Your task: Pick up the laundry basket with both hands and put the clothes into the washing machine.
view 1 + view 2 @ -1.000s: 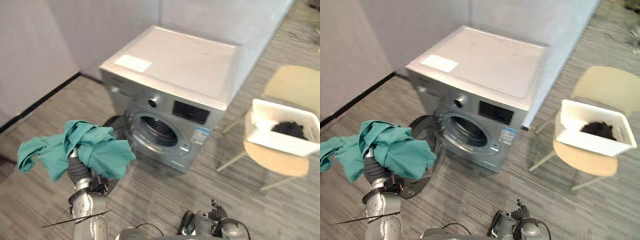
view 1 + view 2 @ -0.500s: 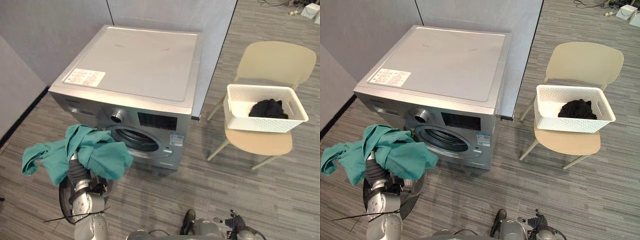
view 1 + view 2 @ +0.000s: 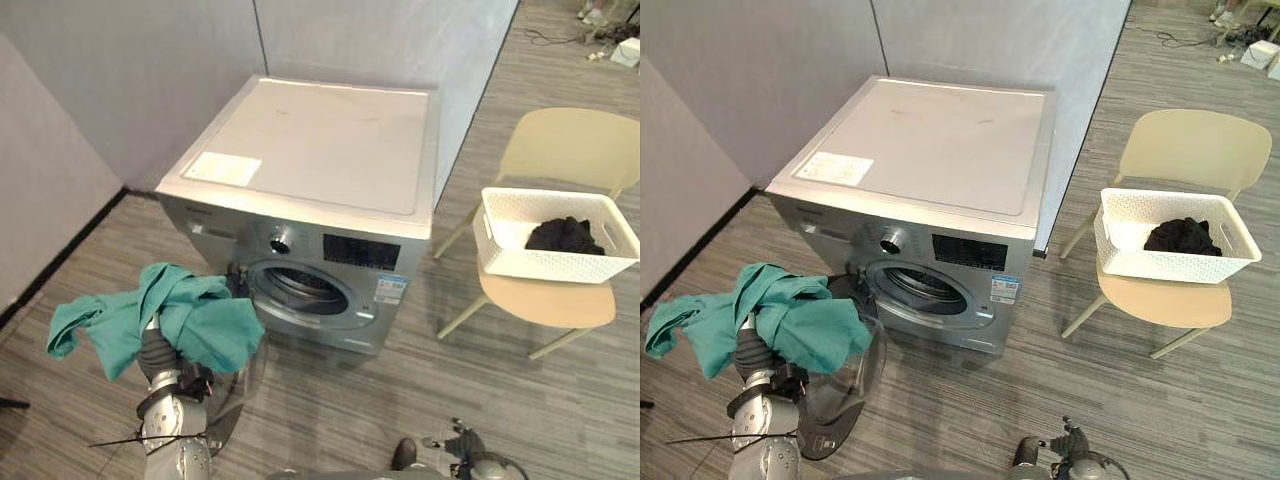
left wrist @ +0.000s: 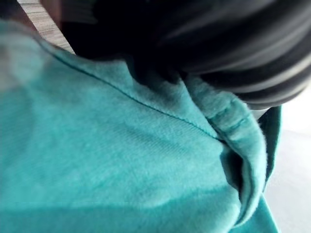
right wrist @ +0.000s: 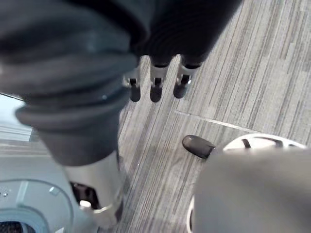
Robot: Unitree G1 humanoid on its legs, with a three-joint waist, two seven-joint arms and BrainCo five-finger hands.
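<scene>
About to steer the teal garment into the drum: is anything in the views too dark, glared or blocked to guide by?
Left eye view: the washing machine top is evenly lit, no glare, but the drum opening is shaded, its inside unreadable. Left wrist view: the teal garment lies against the camera, blocking the machine. Right wrist view: the right hand hangs open over evenly lit floor.

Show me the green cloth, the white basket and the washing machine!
green cloth (image 3: 200,325), left eye view, on its bunched front fold.
white basket (image 3: 555,264), left eye view, on its front wall.
washing machine (image 3: 330,140), left eye view, on its flat top.
</scene>
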